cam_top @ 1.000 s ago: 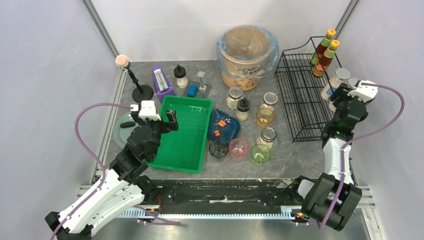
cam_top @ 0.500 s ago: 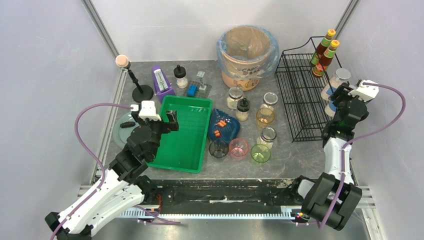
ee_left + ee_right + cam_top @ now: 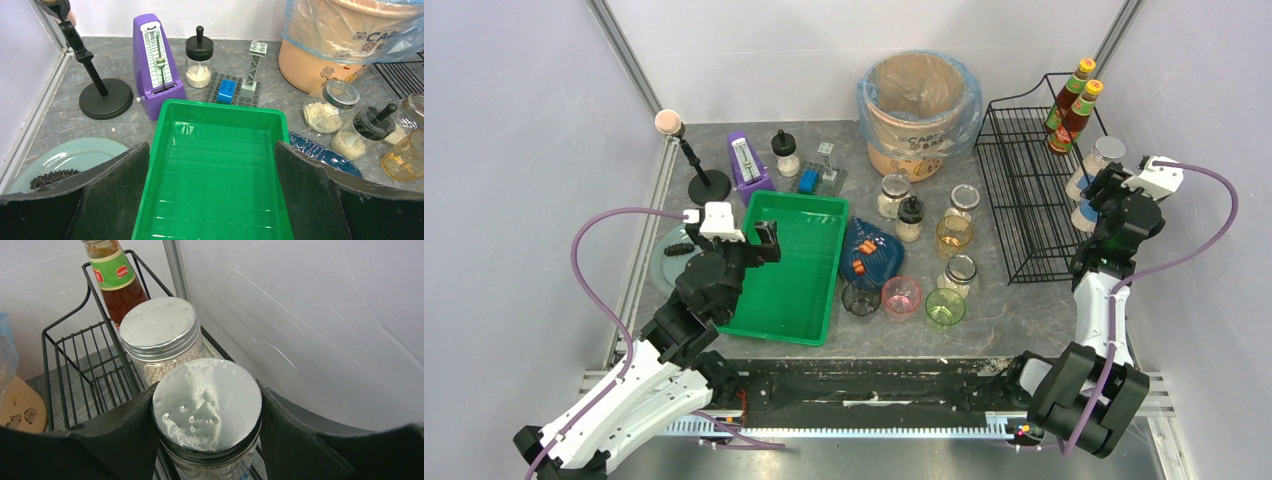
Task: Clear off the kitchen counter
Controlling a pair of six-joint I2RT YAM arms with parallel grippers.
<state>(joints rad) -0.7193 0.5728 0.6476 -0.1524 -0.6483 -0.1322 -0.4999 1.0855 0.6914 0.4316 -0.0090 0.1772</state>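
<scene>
Right fingers (image 3: 125,435) press on both sides of a silver-lidded jar (image 3: 207,400), clamping it inside the rack (image 3: 1022,215). Left fingers (image 3: 115,190) stand spread wide over the tray (image 3: 220,190), holding nothing. Just beyond the right fingers a second jar (image 3: 157,327) sits touching or almost touching the held one, with a bottle (image 3: 112,275) behind it. The desk (image 3: 1014,310) lies below and left of the right fingers, and under the tray beneath the left ones. Cups (image 3: 902,297) stand on it, so I judge most of the clearing undone.

Risks: the jar's base is hidden, so I cannot tell whether it sits flat on the wires. Released while tilted, it could topple into its neighbour. Spreading the fingers in so tight a corner could also nudge the second jar or catch the rack's rim.

Writing: the bottle's green label carries red logo patches, too small to read surely. On the bin (image 3: 340,50) ahead of the left fingers, "CA" shows — the rest is cut off.
</scene>
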